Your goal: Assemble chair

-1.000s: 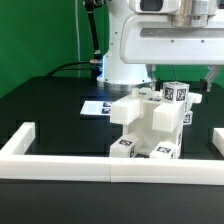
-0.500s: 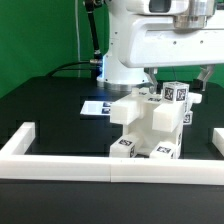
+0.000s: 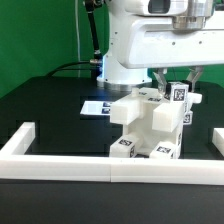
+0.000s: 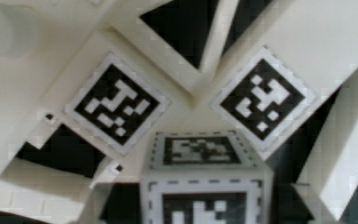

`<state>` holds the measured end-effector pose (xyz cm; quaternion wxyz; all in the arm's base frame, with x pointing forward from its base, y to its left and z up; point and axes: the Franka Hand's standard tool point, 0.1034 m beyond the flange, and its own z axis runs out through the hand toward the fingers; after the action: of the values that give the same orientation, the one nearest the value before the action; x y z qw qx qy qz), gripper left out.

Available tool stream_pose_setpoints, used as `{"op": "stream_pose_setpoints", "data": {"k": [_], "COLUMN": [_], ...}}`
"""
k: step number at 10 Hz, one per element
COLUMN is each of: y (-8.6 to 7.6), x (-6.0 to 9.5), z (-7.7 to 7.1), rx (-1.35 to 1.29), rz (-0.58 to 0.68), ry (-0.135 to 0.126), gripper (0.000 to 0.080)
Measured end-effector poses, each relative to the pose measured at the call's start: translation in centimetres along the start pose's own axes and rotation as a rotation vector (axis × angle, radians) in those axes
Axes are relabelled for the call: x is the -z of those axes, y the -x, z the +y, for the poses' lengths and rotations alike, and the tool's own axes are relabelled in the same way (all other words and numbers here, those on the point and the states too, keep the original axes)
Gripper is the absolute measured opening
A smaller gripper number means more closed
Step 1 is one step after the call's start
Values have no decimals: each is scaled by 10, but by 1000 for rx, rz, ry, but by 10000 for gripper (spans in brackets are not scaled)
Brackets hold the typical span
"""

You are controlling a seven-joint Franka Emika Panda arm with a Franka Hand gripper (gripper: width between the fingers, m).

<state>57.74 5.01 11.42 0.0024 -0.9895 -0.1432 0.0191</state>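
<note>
The chair (image 3: 148, 128) is a cluster of chunky white tagged blocks standing behind the front rail, right of centre in the exterior view. A small tagged block (image 3: 178, 94) sits at its top right. My gripper (image 3: 177, 82) hangs straight above that block, its dark fingers (image 3: 160, 79) spread to either side of the block's top. I cannot tell whether they touch it. In the wrist view the same block (image 4: 202, 185) lies close below, with two tagged chair faces (image 4: 119, 102) beyond it.
A long low white border rail (image 3: 60, 166) runs along the front with short ends at both sides. The marker board (image 3: 97, 107) lies flat on the black table behind the chair. The robot's white base (image 3: 125, 55) stands at the back.
My gripper has drawn its fingers closer together. Its fingers now reach the top of the small tagged block. The block has turned between them; the other chair parts have not moved.
</note>
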Motion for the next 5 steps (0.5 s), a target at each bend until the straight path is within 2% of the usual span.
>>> {"op": "stream_pose_setpoints", "data": {"k": [5], "y": [0], "x": [0], "z": [0], "rx": [-302], "rz": [0], "ry": [-1], "gripper": [287]}}
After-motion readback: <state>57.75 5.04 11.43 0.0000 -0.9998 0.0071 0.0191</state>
